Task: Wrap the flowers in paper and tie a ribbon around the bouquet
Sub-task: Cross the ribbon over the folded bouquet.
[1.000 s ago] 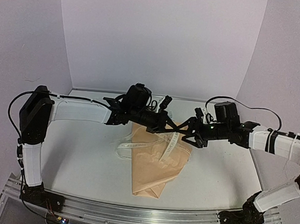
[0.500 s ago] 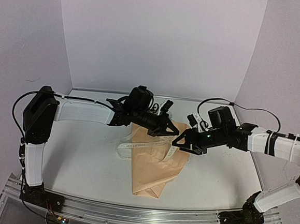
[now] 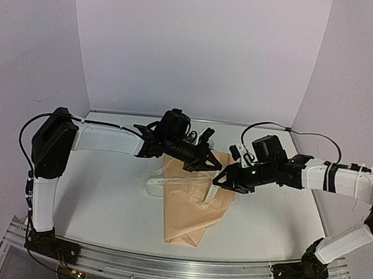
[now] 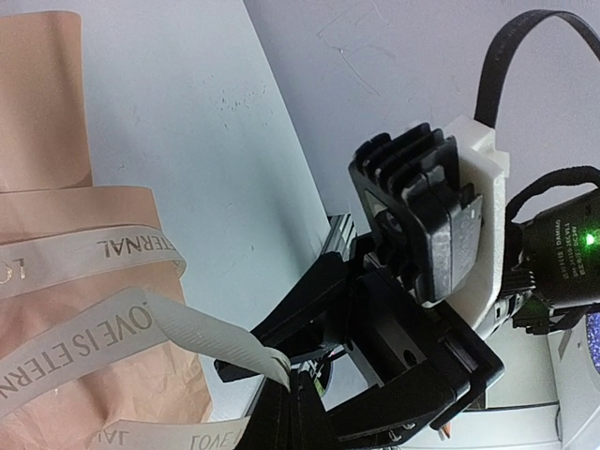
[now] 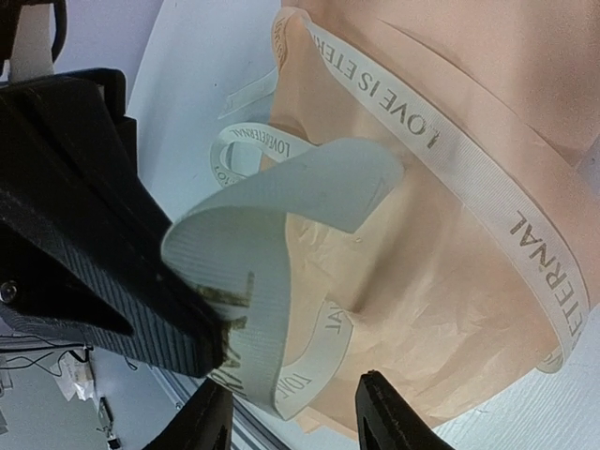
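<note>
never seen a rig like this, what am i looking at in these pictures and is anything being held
Two robot arms are bolted to a table. The wide picture comes from a fixed camera above and behind them; each close-up comes from a camera on one wrist. On the table lies the bouquet, a tan paper cone, with a cream lettered ribbon looped over it. The left hand is shut on the ribbon, raised above the bouquet. The right hand is open, a ribbon loop between its fingers.
</note>
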Controlling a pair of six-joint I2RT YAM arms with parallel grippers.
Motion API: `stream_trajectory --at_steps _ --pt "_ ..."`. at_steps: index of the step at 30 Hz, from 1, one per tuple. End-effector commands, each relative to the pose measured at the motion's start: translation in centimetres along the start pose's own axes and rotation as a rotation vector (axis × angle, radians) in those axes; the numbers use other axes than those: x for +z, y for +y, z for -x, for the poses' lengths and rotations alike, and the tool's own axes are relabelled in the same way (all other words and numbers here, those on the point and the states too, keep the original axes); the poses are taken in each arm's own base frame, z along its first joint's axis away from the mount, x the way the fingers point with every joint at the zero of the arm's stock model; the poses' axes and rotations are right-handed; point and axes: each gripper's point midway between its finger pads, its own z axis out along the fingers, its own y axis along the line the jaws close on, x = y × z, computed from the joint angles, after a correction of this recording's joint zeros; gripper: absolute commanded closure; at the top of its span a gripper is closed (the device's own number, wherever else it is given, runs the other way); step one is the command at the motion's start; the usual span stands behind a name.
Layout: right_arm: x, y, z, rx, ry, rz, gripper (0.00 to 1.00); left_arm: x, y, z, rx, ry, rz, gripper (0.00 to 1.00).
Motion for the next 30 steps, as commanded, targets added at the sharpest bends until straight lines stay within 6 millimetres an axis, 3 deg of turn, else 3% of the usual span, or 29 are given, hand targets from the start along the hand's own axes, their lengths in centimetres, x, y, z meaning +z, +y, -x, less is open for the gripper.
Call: stream_trajectory --at_steps 1,6,12,14,17,19,21,28,30 --pt "0.1 0.9 2.1 -0.045 -0.082 -0.002 0.56 -0.2 -2.0 1.7 0.033 -0.021 -0.066 1.00" --pt "0.6 0.9 2.3 -0.014 -0.078 -0.004 0.69 -0.1 -1.5 1.8 0.023 -0.017 -0.069 1.00" --pt "0.4 -0.6 1.0 0.035 -0.046 -0.057 0.98 -0.9 -0.8 2.4 0.035 -0.035 -0.054 0.96" --pt "-0.1 -1.2 0.4 0.040 -0.034 -0.093 1.00 -1.5 -0.6 2.7 0.050 -0.047 -0.043 0.89" --pt "-1.4 -2.0 -0.8 0.039 0.005 -0.151 1.00 -3.1 0.4 3.5 0.073 -0.081 0.019 0.68" --pt "-2.3 -2.5 -1.8 0.036 0.044 -0.191 1.00 -4.7 1.5 4.4 0.116 -0.119 0.098 0.57" --pt "-3.2 -2.7 -2.7 0.026 0.071 -0.215 1.00 -6.4 3.3 5.3 0.161 -0.139 0.218 0.53" --pt "-5.6 -3.1 -4.4 -0.004 0.125 -0.265 1.00 -10.6 11.5 6.3 0.319 -0.063 0.719 0.49" --pt "-5.7 -3.0 -4.5 -0.004 0.128 -0.261 1.00 -11.2 12.7 6.4 0.365 -0.034 0.792 0.47"
